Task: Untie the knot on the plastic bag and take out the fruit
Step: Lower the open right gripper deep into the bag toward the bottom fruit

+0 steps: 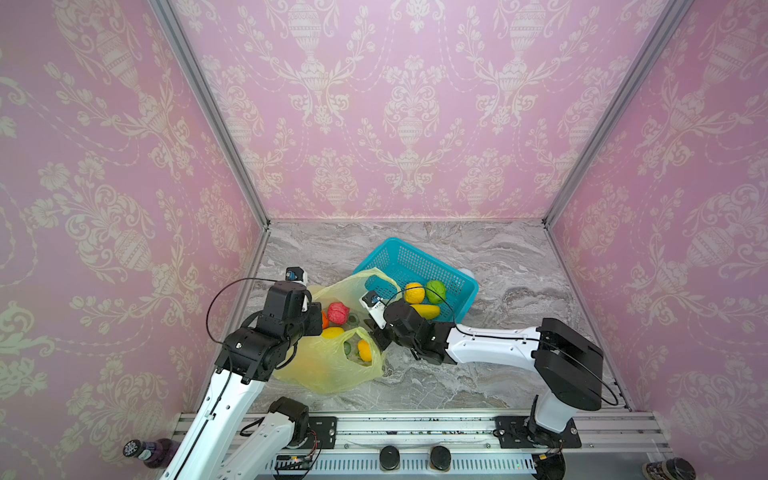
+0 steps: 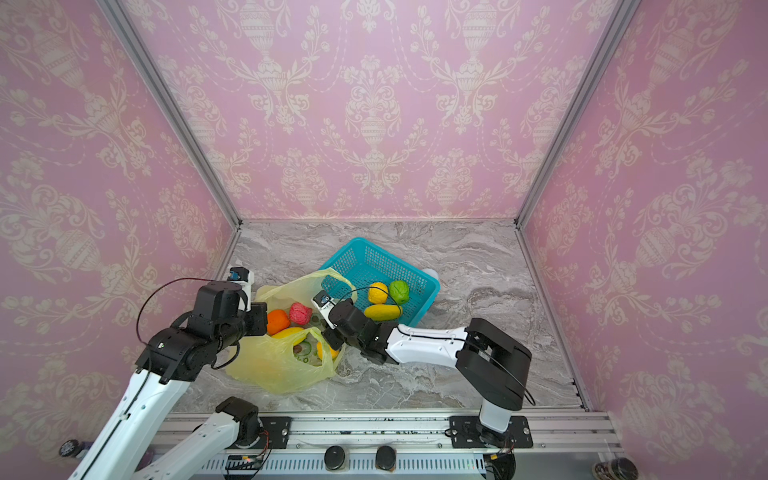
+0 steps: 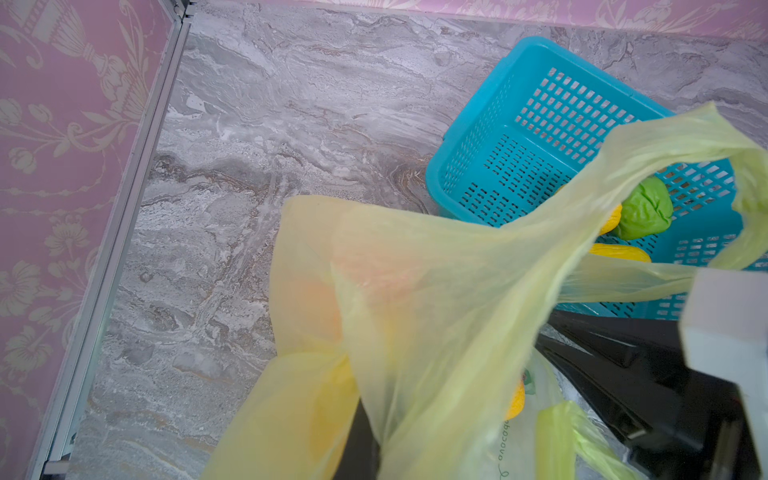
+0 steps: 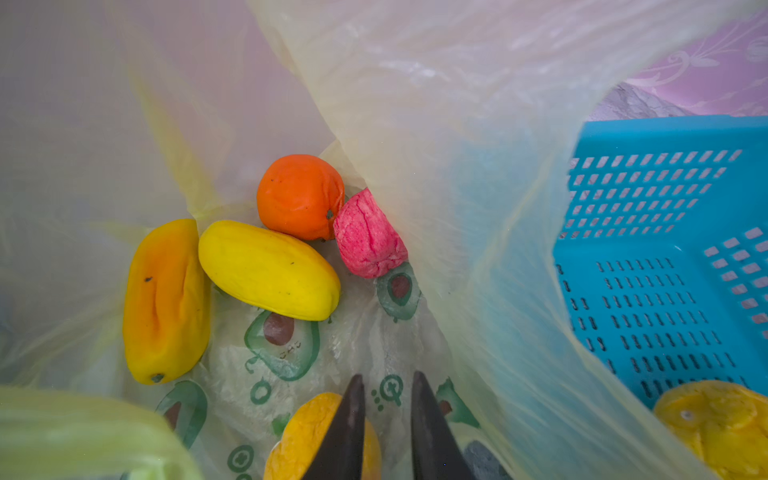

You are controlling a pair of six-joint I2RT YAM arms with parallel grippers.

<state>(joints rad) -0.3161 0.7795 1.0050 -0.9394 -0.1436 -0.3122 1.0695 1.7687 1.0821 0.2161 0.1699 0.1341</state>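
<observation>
Emptying the untied bag (image 1: 328, 370)
Left pincer (image 1: 318, 320) clamped on the bag rim, at the counter's (image 1: 498, 374) 8 o'clock; right pincer (image 4: 387, 376), narrowly apart, inside over fruit (image 4: 268, 270). Next, likely: pinch one, lift to the basket (image 1: 374, 255) at 2 o'clock.

Bright, soft light — plastic bag (image 3: 415, 291) blurred nearby

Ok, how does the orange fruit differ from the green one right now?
The orange fruit lies inside the bag, while the green fruit sits in the basket. The orange fruit touches a pink fruit; the green fruit sits beside a round yellow fruit. Their colours differ plainly. Both are small, roundish and wrinkled.
</observation>
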